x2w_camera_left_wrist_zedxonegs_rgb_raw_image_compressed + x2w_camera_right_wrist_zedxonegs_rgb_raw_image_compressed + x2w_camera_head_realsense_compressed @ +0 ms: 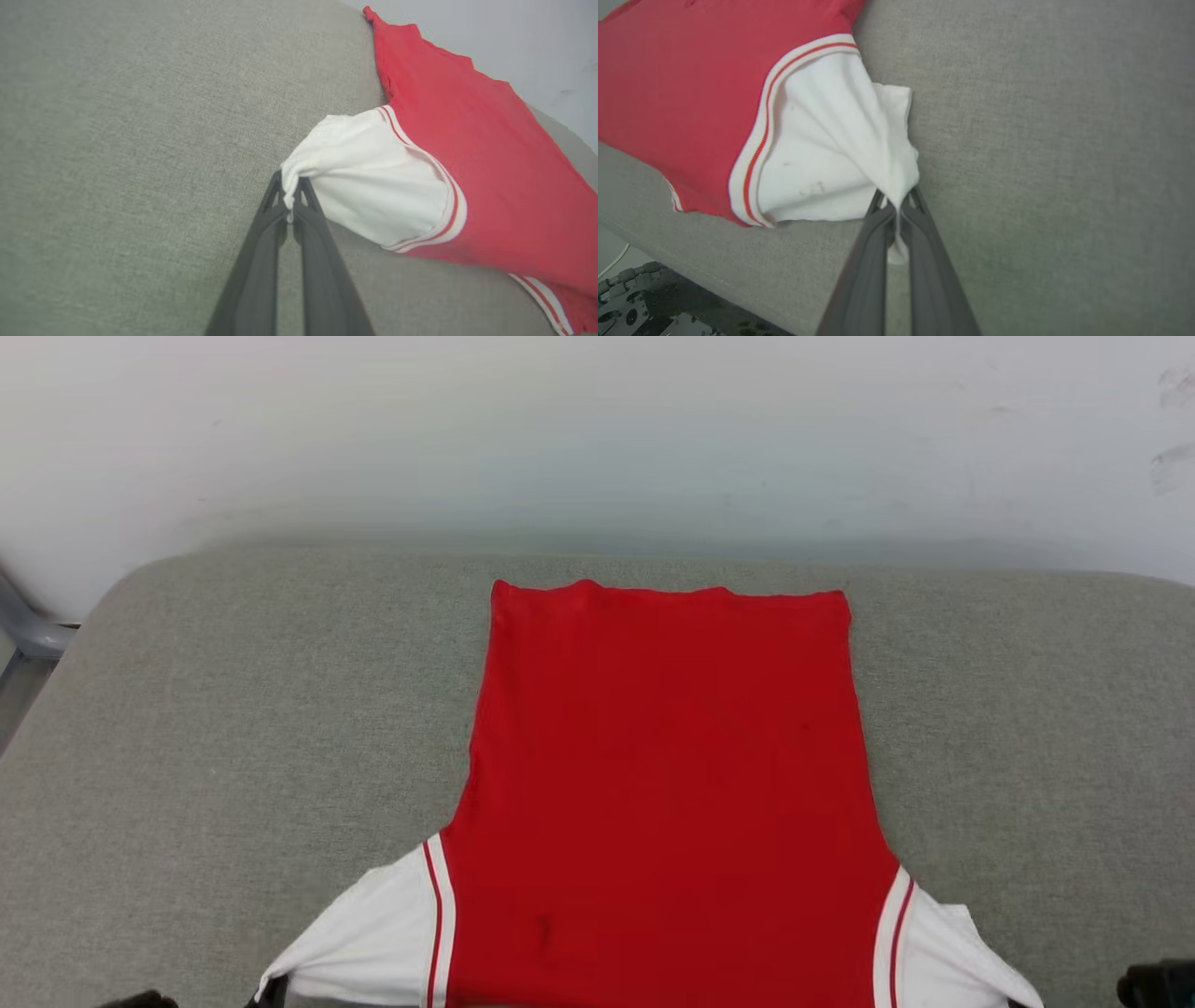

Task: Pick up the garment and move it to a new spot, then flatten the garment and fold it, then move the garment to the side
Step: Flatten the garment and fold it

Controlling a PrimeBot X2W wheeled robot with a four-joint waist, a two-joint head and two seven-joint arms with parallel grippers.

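Garment (pixel 667 784) lies plain red side up in the middle of the grey cushion (pixel 233 709), hem toward 12 o'clock, white sleeves out at 7 and 5 o'clock. The left gripper (pixel 290 186) is pinched on the tip of the left sleeve (pixel 369 172), and the right gripper (pixel 898 200) likewise on the right sleeve (pixel 822 154). To flatten well, I judge both should draw outward, toward 9 and 3 o'clock, evenly and low, keeping the red body square and the striped seams uncreased.
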